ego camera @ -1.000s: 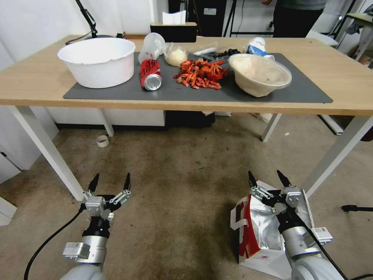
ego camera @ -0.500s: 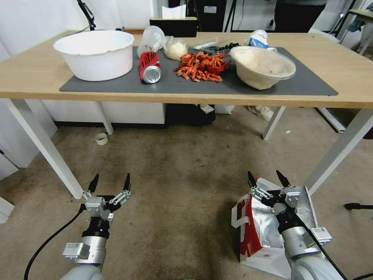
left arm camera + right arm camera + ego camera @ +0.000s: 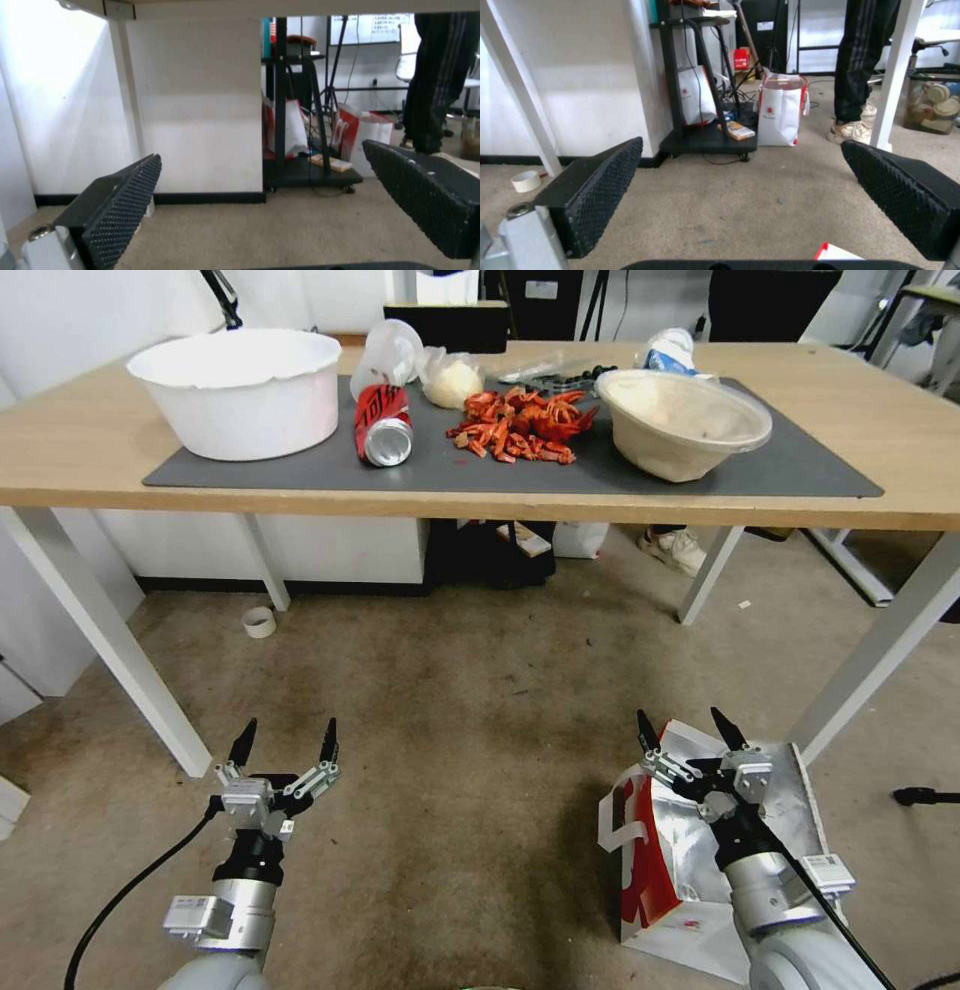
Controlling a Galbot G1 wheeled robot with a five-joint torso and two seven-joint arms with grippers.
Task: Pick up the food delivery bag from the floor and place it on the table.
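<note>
Head view: the right end effector (image 3: 688,732), fingers spread wide and holding nothing, hangs directly above the food delivery bag (image 3: 690,860), which stands open on the floor (image 3: 470,750) with foil lining showing and a small red round logo whose writing cannot be read. Left end effector (image 3: 284,747), equally wide, hovers over bare carpet well to the side. Beyond both, the bench (image 3: 60,460) carries a white bowl (image 3: 238,390), a red can (image 3: 381,425) with unreadable lettering, and a beige bowl (image 3: 682,420) on its dark mat. One white bench leg (image 3: 870,655) stands just beyond the bag.
</note>
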